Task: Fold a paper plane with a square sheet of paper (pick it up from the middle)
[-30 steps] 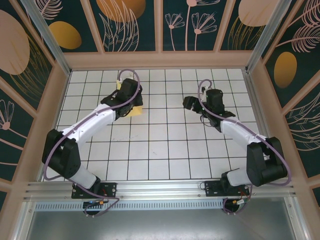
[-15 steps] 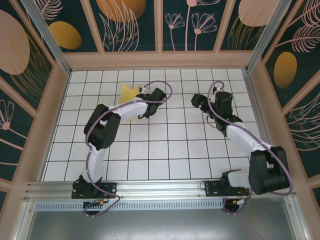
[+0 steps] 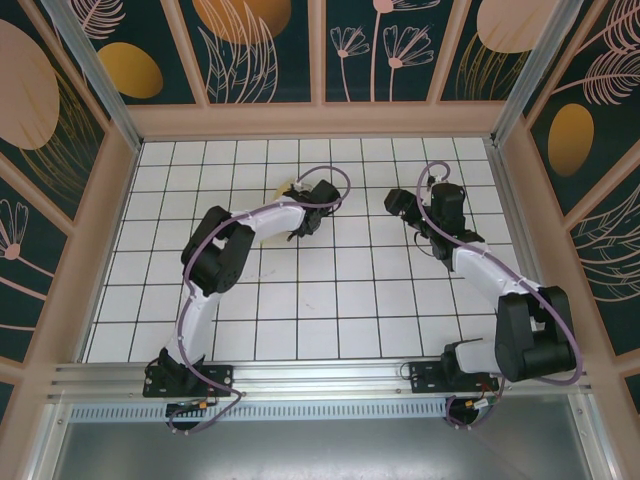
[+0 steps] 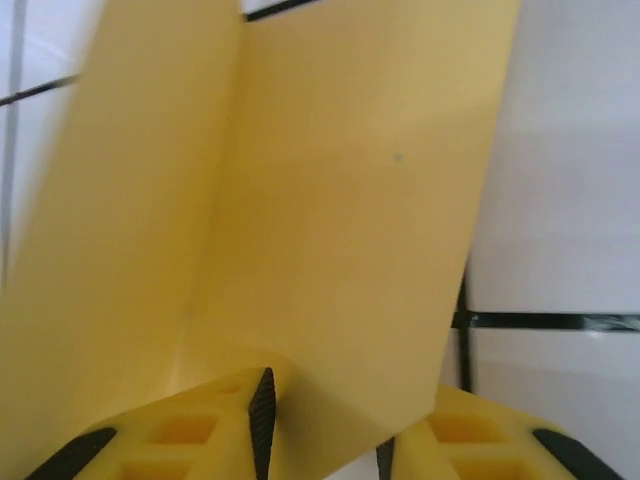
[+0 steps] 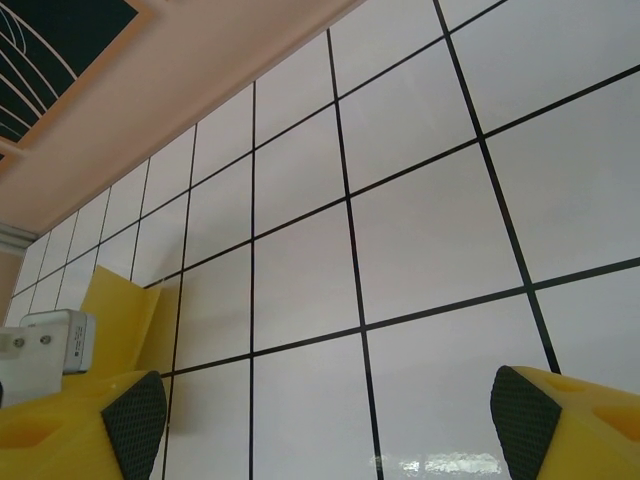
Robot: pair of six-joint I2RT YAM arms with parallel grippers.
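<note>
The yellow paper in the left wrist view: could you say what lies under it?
The white gridded table shows beside the paper; whatever lies directly beneath is hidden.

My top camera hangs above and behind both arm bases, tilted down over the whole desk (image 3: 340, 300), far enough back to take in 3 walls. My left wrist camera sits very close, looking along the left tool (image 4: 322, 440) at the square sheet of paper (image 4: 330, 200), with a little tiling at the right. My right wrist camera rides low, looking past the right tool (image 5: 328, 430) slantwise across the tiles towards a wall. All 3 share that sheet, I think; the overhead one shows it small and partly hidden.
</note>
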